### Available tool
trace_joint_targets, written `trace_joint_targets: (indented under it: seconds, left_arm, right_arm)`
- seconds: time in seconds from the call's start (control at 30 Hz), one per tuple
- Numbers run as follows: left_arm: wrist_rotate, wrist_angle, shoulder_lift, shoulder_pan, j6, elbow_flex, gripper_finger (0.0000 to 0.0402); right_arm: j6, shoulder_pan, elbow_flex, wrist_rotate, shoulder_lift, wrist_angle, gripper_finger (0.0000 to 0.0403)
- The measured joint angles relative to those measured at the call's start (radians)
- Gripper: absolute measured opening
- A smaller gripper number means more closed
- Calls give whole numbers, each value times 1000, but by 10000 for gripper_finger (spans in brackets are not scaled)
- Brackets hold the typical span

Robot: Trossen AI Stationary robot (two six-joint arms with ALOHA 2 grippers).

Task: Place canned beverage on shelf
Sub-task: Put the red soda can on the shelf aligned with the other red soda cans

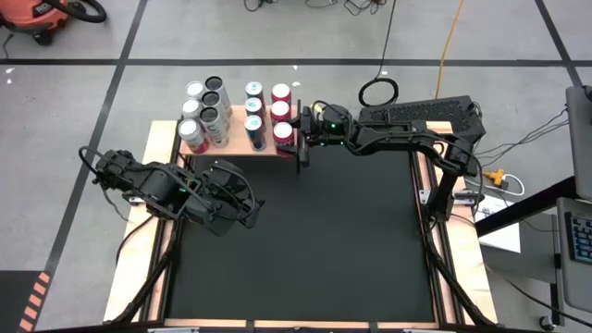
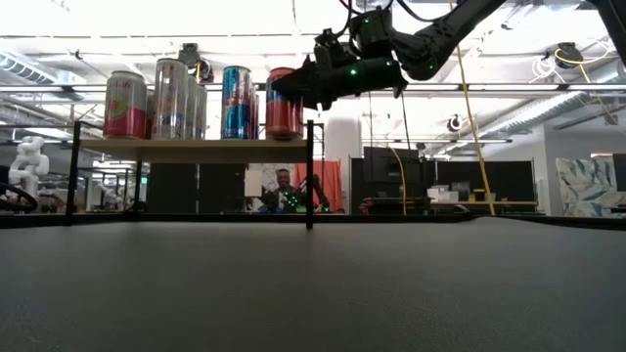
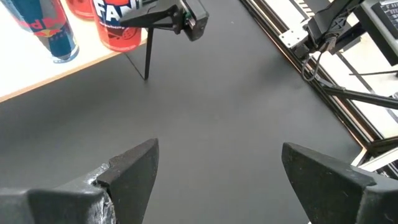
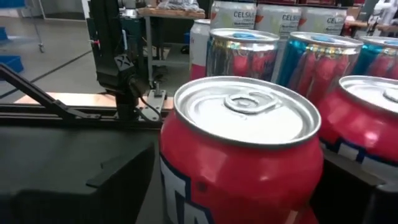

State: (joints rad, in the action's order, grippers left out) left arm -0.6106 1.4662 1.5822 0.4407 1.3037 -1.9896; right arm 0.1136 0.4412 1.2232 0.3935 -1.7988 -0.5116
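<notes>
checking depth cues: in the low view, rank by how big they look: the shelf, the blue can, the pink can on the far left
1. shelf, widest by far.
2 and 3. blue can and pink can: they look about alike, so I won't rank them.

Cans (image 1: 211,113) crowd the shelf (image 1: 236,141) almost edge to edge, the right gripper (image 1: 301,141) blocking its near corner; the black counter (image 1: 305,250) below lies wide open.

Stood on a grey floor (image 1: 92,55) crossed by black tape lines (image 1: 120,65), with an orange vacuum (image 1: 37,18) at one corner and a yellow cable (image 1: 450,37) trailing across. Opened into a bright workshop under white ceiling lights (image 2: 147,15). Showed a seated person (image 2: 284,191) beyond the bench (image 2: 313,293).
</notes>
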Motion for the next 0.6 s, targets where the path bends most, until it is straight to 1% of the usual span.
trace_joint_targets:
  seconds: [0.27, 0.6]
  left_arm:
    - [0, 0, 0, 0, 0, 0, 340]
    - [1, 0, 0, 0, 0, 0, 340]
  right_arm:
    - [8, 0, 0, -27, 5, -46, 356]
    - [3, 0, 114, -24, 6, 18, 355]
